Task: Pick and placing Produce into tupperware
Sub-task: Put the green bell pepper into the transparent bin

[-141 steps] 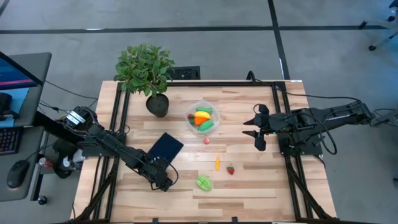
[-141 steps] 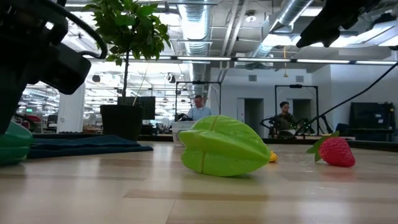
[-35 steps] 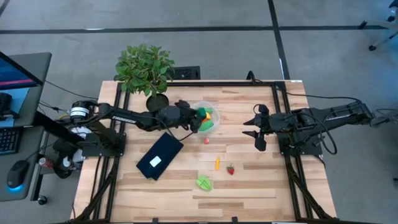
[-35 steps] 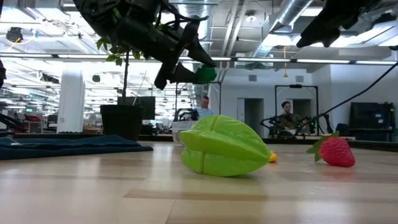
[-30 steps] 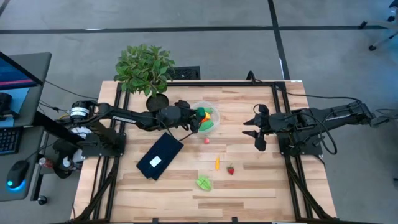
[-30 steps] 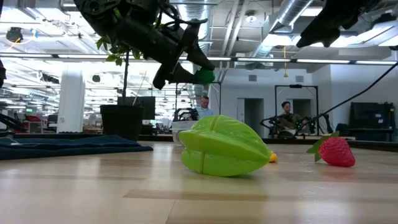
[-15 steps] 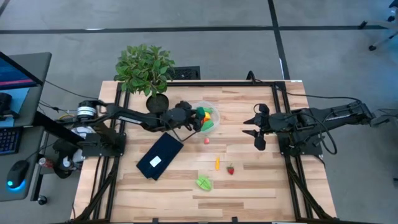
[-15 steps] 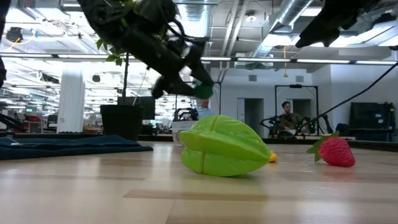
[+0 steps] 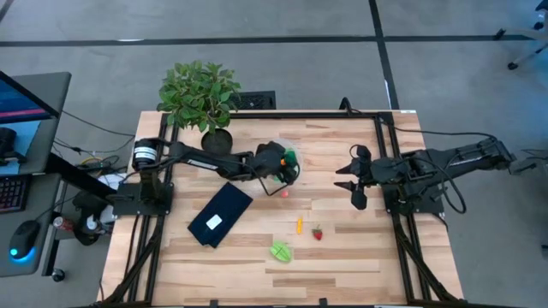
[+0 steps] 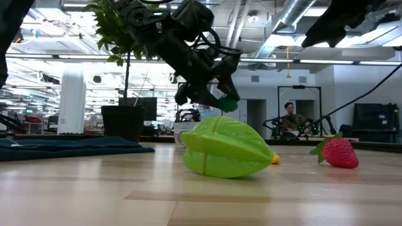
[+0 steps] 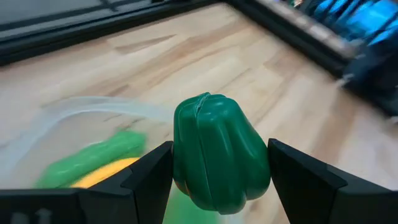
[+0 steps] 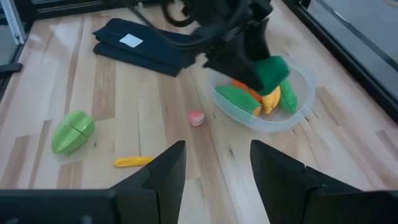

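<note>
Placing step: left gripper (image 9: 289, 164) holds a green pepper (image 11: 219, 153) clamped between its fingers, over the tupperware (image 12: 297, 99) at table centre-far. Next move, likely: lower a bit, release inside the rim, clear of the pieces already in. Right gripper (image 9: 351, 186) waits on the right, jaws apart and empty. Open table on the near side; plant (image 9: 199, 94) close on the far left.

Left end effector (image 9: 289, 159) carried green pepper (image 9: 290, 156) farther over tupperware (image 12: 267, 118), lower.
</note>
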Robot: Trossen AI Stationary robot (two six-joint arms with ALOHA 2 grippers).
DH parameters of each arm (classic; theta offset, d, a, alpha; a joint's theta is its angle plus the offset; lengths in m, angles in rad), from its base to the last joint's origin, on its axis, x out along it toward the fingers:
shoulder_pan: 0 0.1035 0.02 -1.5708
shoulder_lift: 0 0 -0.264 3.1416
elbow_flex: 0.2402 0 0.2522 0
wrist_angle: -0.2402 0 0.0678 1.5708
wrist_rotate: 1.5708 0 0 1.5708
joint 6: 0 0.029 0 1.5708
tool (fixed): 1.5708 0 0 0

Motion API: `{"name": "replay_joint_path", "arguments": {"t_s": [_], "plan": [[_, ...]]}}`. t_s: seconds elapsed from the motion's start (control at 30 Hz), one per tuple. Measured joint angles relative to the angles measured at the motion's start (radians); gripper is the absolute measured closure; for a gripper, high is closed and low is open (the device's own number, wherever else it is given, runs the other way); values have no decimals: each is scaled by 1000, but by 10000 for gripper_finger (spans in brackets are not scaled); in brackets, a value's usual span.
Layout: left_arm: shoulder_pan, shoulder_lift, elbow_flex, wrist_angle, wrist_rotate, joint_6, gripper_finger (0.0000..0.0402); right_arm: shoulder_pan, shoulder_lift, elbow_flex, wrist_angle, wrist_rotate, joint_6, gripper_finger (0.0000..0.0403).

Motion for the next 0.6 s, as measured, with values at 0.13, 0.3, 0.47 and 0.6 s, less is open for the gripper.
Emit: {"name": "replay_joint_path", "arguments": {"t_s": [0.13,0.3,0.47,0.6], "plan": [[14,-1,33,-102,-68,-12,166,11,0,0,-11,0,13,230],[38,-1,66,-187,-61,-56,166,21,0,0,-13,2,13,230],[45,-2,68,-236,-67,-91,166,21,0,0,-13,3,15,230],[46,-2,68,-294,-61,-141,166,21,0,0,-13,3,15,230]]}}
